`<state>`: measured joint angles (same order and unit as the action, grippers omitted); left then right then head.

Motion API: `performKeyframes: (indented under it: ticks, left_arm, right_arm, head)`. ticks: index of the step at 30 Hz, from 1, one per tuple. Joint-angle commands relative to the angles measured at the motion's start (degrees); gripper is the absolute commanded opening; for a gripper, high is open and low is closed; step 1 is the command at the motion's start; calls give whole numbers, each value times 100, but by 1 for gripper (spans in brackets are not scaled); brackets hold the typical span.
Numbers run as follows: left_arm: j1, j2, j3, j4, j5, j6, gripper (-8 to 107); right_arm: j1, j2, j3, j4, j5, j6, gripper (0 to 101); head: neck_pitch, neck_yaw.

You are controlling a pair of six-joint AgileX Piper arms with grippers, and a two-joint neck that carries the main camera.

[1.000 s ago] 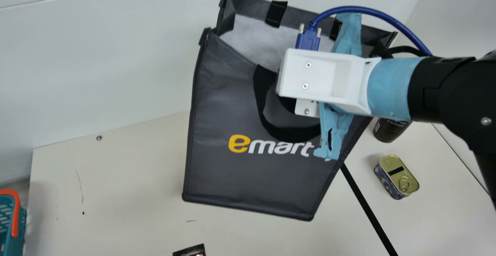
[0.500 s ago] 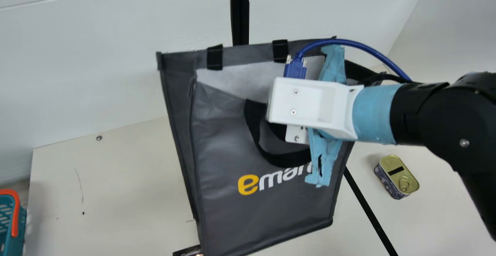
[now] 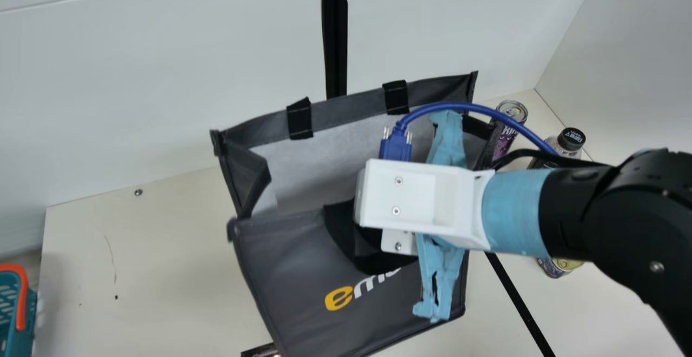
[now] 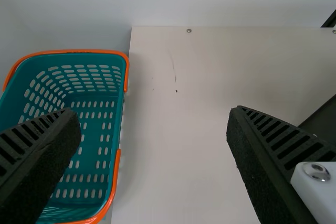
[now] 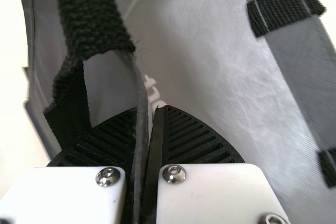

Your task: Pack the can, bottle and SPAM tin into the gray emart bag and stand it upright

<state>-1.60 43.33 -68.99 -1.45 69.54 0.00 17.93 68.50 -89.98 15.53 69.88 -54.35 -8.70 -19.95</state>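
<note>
Pinching gray emart bag point(image 3: 294, 257) by its rim: right claw point(image 3: 413, 197). Bag tilted over table point(image 3: 162, 270), base perhaps touching. Can point(image 3: 511, 112), bottle point(image 3: 571, 140), SPAM tin point(image 3: 552, 267) outside, right of bag. Left claw point(image 4: 153, 113): fingers apart.

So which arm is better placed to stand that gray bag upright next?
Probably the right: the right gripper pinches the gray bag near its top edge, while the left gripper is open and empty.

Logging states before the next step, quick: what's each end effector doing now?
Left end effector: open, with nothing between its fingers.
Right end effector: closed, pinching the rim of the gray emart bag.
</note>
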Motion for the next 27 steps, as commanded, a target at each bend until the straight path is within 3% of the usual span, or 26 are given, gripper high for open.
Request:
performKeyframes:
  ticks: [1,2,14,27]
  left_arm:
    - [0,0,0,0,0,0,90]
    - [0,0,0,0,0,0,90]
    - [0,0,0,0,0,0,90]
    - [0,0,0,0,0,0,90]
  right_arm:
    - [119,-61,54,-61,3,117,0]
    - [175,-97,88,-95,3,169,0]
    - [897,-572,406,-702,3,744,40]
    - [1315,-918,426,-1146,3,1124,84]
  head:
    - [-130,-5]
    - [-130,-5]
    - [-130,-5]
    - [-130,-5]
